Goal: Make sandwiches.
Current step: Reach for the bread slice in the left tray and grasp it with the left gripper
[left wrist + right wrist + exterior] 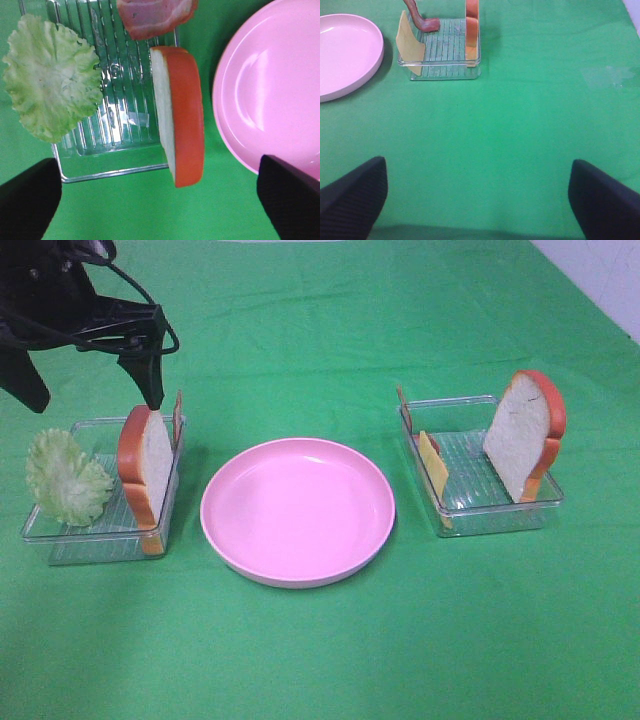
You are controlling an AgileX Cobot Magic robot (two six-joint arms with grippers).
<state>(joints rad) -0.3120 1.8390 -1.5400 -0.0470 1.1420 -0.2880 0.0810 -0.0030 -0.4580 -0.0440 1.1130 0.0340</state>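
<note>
The sandwich parts sit unassembled in two clear ribbed plastic trays on the green-clothed counter (320, 670), with a round, glossy pink plate (297, 510) between them. In the left tray (95, 540) a bread slice (147, 465) stands on edge along the wall nearest the plate. Its long axis runs front to back, with the thick orange-brown crust on top and the white faces turned sideways. A pale green ruffled lettuce leaf (65, 480) leans on the opposite wall. In the right tray (480, 515) the second bread slice (520, 435) stands by the wall farthest from the plate, rounded top up and slightly tilted, its white face toward the plate. A thin yellow cheese square (433, 465) leans on the wall nearest the plate. The high view shows the bacon only as thin upright slivers at the back of each tray. The left wrist view shows the marbled pink-red surface of the left strip (155, 15), and the right wrist view shows the right strip (420, 20) curling behind the cheese. The left fingers (27, 200) are spread wide above the left tray, gripping nothing. The right fingers (350, 200), seen only in their own wrist view, are also spread wide, over bare cloth well apart from the right tray.
</note>
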